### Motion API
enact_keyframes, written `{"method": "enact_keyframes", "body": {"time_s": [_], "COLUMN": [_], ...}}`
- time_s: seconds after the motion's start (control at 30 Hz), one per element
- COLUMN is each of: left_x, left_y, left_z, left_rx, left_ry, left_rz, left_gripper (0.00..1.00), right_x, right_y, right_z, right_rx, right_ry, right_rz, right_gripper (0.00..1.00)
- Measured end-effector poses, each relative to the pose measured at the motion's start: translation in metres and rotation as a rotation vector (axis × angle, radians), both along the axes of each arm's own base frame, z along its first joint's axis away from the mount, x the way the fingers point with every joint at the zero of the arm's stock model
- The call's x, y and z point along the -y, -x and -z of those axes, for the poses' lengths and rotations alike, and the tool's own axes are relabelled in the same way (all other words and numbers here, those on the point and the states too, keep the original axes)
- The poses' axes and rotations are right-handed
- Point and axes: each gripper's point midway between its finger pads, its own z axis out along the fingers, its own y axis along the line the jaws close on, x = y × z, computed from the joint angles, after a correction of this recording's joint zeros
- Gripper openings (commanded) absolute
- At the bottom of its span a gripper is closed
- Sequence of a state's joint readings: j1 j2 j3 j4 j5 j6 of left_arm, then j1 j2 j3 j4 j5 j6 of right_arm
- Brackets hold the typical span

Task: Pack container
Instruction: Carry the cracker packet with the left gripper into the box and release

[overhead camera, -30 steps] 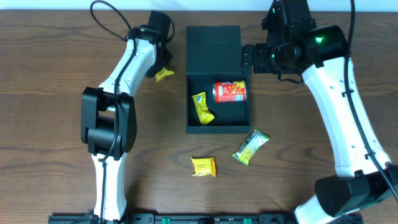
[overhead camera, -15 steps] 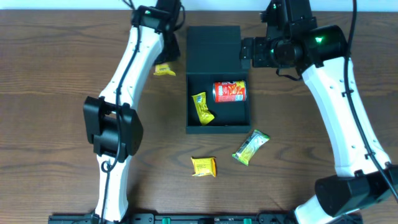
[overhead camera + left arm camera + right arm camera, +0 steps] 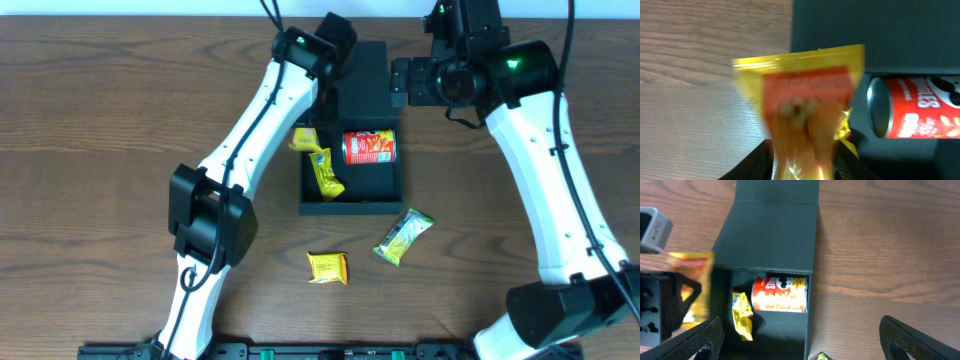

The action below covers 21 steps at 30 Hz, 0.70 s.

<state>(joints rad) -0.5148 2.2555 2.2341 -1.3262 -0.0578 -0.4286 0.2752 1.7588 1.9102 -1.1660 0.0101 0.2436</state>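
Dark wood table [image 3: 90, 130], grain running left to right. At its centre, container [image 3: 312, 200], open, with lid [image 3: 360, 75] laid back flat toward the far edge. Inside, against the far wall, red can [image 3: 370, 147] on its side, metal end pointing left in the left wrist view. Beside it to the left, crumpled yellow packet [image 3: 325, 172], tilted, near the left wall, apart from the can. Left gripper [image 3: 801, 162] reaches in from the left, pinched onto another yellow packet [image 3: 800, 95], dark fingers [image 3: 752, 160] pressing its lower end from both sides. Packet blurred in the wrist view, print unreadable; hangs off the table, right at the container's left wall, whether over the rim or just outside it cannot tell. Right gripper [image 3: 800, 347] parked above the container's far right side, jaws spread wide, nothing between them, fingertips showing at both lower corners of its own view. On the table in front of the container, green packet [image 3: 403, 236] lying at a slant and flat yellow packet [image 3: 327, 267] to its left, the two not touching.
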Motion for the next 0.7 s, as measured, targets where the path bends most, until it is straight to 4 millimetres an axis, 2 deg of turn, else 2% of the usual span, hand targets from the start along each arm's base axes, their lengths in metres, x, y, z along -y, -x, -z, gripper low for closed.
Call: {"method": "enact_keyframes", "body": {"time_s": [0.3,0.5,0.57,0.63,0.7], "left_x": [0.02,0.014,0.008,0.003,0.003], "left_y": [0.011,0.017,0.025,0.027,0.023], "left_z": [0.0,-0.001,-0.008,-0.02,-0.036], "left_rx": [-0.013,-0.038,-0.068,-0.069,-0.029], "left_ry": [0.027,0.011,-0.007,-0.012,0.005], "left_rz": [0.008,0.016,0.029,0.059,0.095], "left_gripper": [0.4,0.45,0.57,0.95,0.95], "right_x": [0.002,0.005,0.007,0.009,0.01], "right_y": [0.003,0.012,0.019,0.025,0.03], "right_z": [0.002,0.008,0.011,0.014,0.015], "right_rx": [-0.014,-0.056,-0.087,-0.111,-0.125], "right_ry": [0.009,0.029,0.04,0.054,0.067], "right_rz": [0.003,-0.009,-0.012,-0.026,-0.044], "right_gripper": [0.99,0.99,0.99,0.99,0.99]}}
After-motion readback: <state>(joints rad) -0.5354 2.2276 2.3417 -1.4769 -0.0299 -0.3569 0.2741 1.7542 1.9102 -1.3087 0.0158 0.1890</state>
